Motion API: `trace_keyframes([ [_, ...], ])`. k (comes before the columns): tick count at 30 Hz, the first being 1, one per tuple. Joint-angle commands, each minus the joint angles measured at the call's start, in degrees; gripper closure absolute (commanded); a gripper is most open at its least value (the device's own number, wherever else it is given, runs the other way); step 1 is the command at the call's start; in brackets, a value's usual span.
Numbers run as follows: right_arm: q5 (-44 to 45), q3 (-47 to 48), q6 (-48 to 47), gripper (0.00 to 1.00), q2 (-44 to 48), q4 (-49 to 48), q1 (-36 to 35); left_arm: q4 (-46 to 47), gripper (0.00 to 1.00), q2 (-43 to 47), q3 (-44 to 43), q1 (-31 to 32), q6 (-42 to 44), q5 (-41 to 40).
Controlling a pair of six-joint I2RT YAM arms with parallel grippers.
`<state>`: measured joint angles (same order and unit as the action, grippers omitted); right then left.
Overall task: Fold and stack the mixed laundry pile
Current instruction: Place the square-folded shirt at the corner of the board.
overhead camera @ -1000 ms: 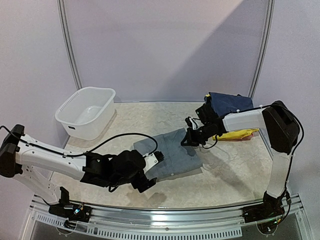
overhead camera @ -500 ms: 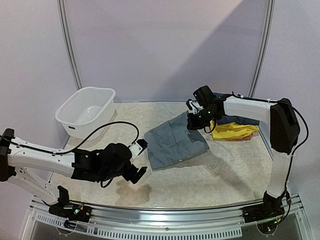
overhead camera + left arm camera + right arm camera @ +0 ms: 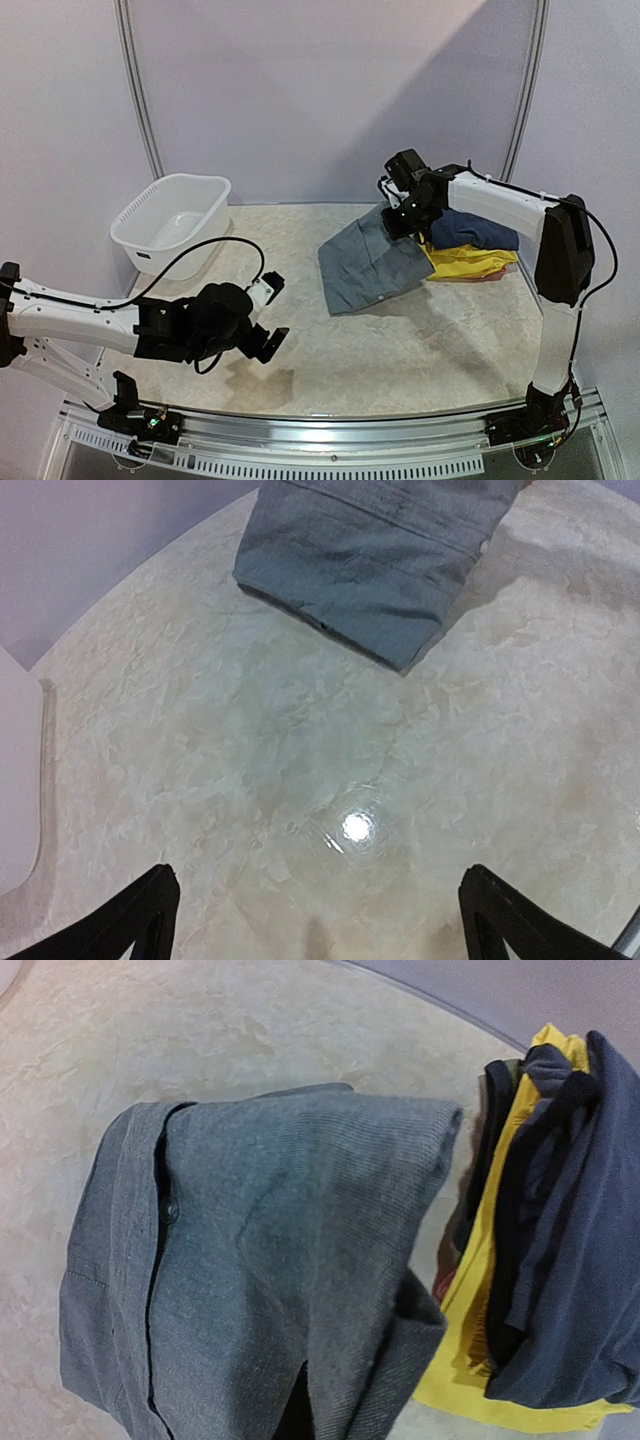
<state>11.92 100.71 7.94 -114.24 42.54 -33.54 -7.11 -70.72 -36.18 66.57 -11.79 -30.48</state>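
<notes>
A folded grey shirt hangs from my right gripper (image 3: 403,218), which is shut on its far edge; its low end trails on the table. In the right wrist view the grey shirt fills the left and middle of the frame and hides the fingers. A stack of folded clothes sits at the right: a navy garment (image 3: 475,230) on a yellow one (image 3: 468,262), also seen as the navy garment (image 3: 570,1230) and the yellow one (image 3: 480,1360) beside the shirt. My left gripper (image 3: 270,310) is open over bare table at the front left, its fingertips (image 3: 140,920) far apart, the grey shirt (image 3: 380,560) beyond.
A white plastic basin (image 3: 172,225) stands at the back left. Curved metal rails (image 3: 140,100) rise behind the table. The table's front edge carries a metal rail (image 3: 330,440). The stack lies near the right edge.
My right gripper has dragged the grey shirt back and to the right, toward the stack. My left arm has drawn back to the left, away from the shirt, still open.
</notes>
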Motion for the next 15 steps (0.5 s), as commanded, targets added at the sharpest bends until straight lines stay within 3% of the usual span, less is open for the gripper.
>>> trace_keyframes([
  [1, 9.3, 2.8, -5.5, 1.0, 0.6, 1.8, 1.1, 0.7, 0.0, 1.3, 1.2, -0.9, -0.6, -0.7],
  [15, 15.2, 6.4, -15.1, 1.0, 6.5, 1.9, 2.6, 1.2, 0.0, -0.4, 0.6, -1.3, 0.2, -1.0],
])
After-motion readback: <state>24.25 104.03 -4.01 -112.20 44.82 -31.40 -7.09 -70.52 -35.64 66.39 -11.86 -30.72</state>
